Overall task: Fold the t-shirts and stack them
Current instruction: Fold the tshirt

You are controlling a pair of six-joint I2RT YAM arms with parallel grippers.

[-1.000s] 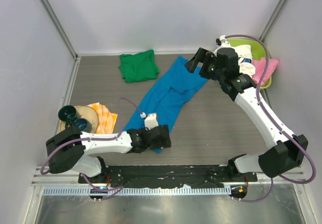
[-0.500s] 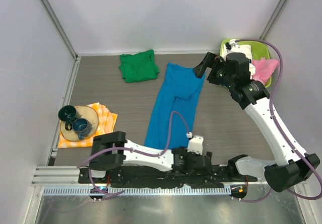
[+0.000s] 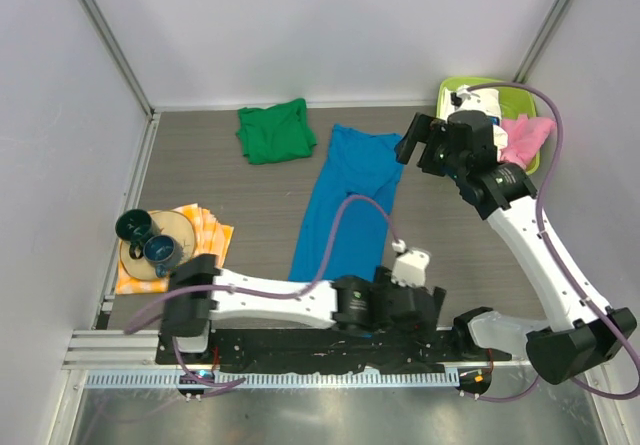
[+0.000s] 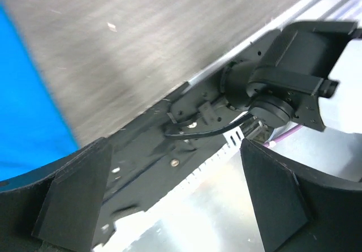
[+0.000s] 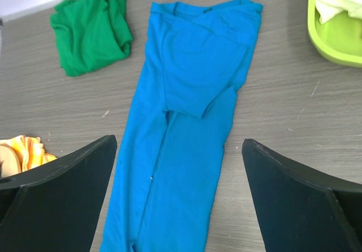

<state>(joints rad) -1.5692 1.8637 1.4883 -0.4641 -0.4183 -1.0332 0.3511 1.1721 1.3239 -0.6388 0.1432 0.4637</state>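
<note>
The bright blue t-shirt (image 3: 348,200) lies flat on the table as a long narrow strip, collar at the far end; it also shows in the right wrist view (image 5: 186,122) and at the left wrist view's edge (image 4: 22,110). The green t-shirt (image 3: 275,131) lies folded at the back (image 5: 90,28). A pink shirt (image 3: 525,137) and a white one (image 5: 339,3) lie in the lime basket (image 3: 528,100). My left gripper (image 3: 425,300) is open and empty over the table's near edge (image 4: 175,206). My right gripper (image 3: 412,140) is open and empty, above the blue shirt's collar end (image 5: 181,206).
An orange-yellow checked cloth (image 3: 208,235) at the left carries a plate and two dark mugs (image 3: 133,227). The right arm's base (image 3: 490,327) sits just right of my left gripper (image 4: 283,76). Walls close the back and sides.
My left gripper has swung from the blue shirt's near hem to the right along the near edge. The shirt went from slanted to straight. My right gripper has drawn slightly right off the collar.
</note>
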